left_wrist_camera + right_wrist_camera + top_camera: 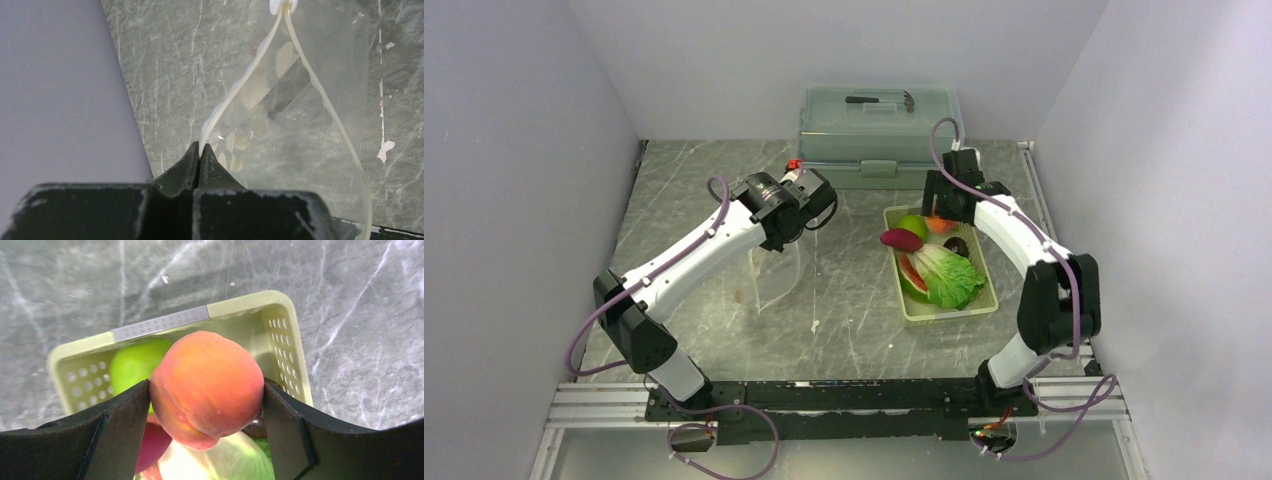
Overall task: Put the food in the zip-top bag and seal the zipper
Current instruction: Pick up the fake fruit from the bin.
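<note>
My right gripper (206, 390) is shut on the orange-red round fruit (207, 387), holding it over the pale yellow-green tray (160, 325). In the top view the fruit (941, 224) sits under the right gripper (944, 205). The tray holds the green fruit (912, 226), the magenta root (902, 239), the dark round piece (957, 246), the watermelon slice (911, 275) and the lettuce (949, 275). My left gripper (199, 150) is shut on the mouth edge of the clear polka-dot zip-top bag (295, 115). The bag (774, 275) hangs open below the left gripper (796, 222). Its zipper strip (240, 82) bows apart.
A lidded grey-green box (879, 130) stands at the back centre. White walls close in left, right and back. The tray (944, 312) lies right of centre on the grey marbled table (844, 320).
</note>
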{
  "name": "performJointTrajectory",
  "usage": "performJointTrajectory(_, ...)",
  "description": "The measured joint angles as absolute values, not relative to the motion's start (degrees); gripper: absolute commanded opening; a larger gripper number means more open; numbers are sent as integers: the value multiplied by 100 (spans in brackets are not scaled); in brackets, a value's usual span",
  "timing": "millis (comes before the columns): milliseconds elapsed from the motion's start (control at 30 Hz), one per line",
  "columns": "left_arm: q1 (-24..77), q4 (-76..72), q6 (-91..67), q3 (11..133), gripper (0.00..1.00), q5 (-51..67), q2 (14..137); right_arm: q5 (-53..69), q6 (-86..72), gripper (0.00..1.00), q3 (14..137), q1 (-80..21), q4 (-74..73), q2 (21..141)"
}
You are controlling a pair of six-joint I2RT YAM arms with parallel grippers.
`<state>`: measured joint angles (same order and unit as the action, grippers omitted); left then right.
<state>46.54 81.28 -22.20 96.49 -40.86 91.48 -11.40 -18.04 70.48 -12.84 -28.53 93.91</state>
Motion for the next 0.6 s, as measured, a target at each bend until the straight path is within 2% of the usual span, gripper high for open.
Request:
performJointTrajectory(267,4654,8132,-2226,9649,0,-4075,9148,-707,-1964,44,7048,-1286,-2853,8331)
performJointTrajectory(600,4657,8141,-2235,9741,0,-3929,9150,784,-2169,42,6842,-1503,-2495,7415)
